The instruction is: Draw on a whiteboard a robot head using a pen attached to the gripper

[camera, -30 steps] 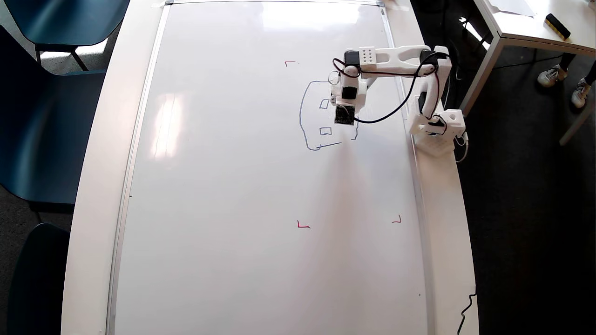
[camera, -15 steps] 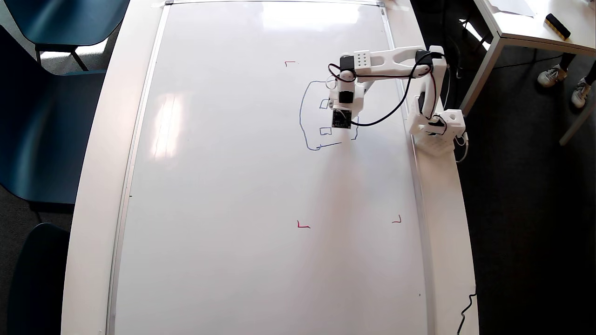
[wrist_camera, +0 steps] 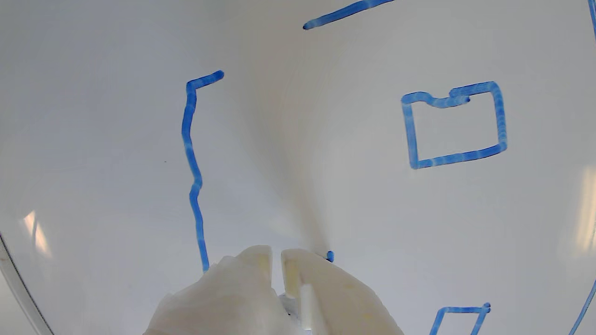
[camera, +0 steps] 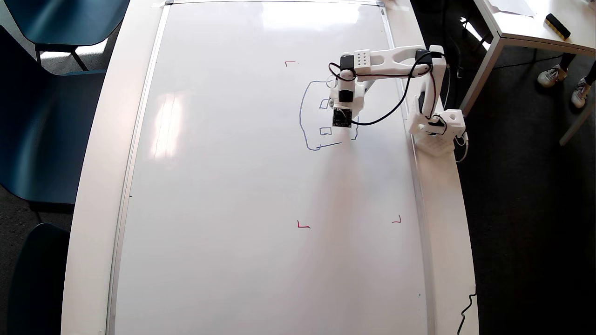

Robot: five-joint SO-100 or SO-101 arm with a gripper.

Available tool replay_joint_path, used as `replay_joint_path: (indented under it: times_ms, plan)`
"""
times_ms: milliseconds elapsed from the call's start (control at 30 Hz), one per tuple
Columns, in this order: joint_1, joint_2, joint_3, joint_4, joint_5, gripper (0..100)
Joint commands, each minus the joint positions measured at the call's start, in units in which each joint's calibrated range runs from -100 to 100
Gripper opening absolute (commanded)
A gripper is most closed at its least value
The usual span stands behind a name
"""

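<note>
The whiteboard (camera: 233,186) covers most of the table in the overhead view. A partial blue robot head (camera: 301,116) is sketched on it at the upper right, with two small squares (camera: 325,131) inside. My gripper (camera: 343,122) hangs over the right side of the sketch, pointing down at the board. In the wrist view the white fingers (wrist_camera: 253,265) stand together with only a thin slit between them. Beside the right finger, a short blue ink mark shows on the whiteboard (wrist_camera: 93,116). One drawn square (wrist_camera: 499,121) lies to the right and a wavy outline stroke (wrist_camera: 188,139) to the left.
Red corner marks (camera: 302,225) sit on the board. The arm's base (camera: 437,128) stands on the table's right rim. Blue chairs (camera: 42,116) stand at the left. A second table (camera: 526,23) with a black block (camera: 557,25) and someone's shoes (camera: 551,76) are at the upper right.
A second ago the gripper sat a little further right and higher; it shifted left and slightly down over the sketch, then held still for the last half second.
</note>
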Motion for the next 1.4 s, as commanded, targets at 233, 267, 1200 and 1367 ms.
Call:
replay_joint_path:
  times_ms: [233, 267, 1200, 1367]
  plan:
    - [1.46, -1.07, 3.06, -0.53, 1.28, 1]
    - [2.50, -1.07, 3.06, -0.53, 1.33, 1]
    - [6.03, 2.11, -1.93, -0.79, 2.94, 1]
    - [6.03, 4.04, -5.47, -0.79, 2.88, 1]
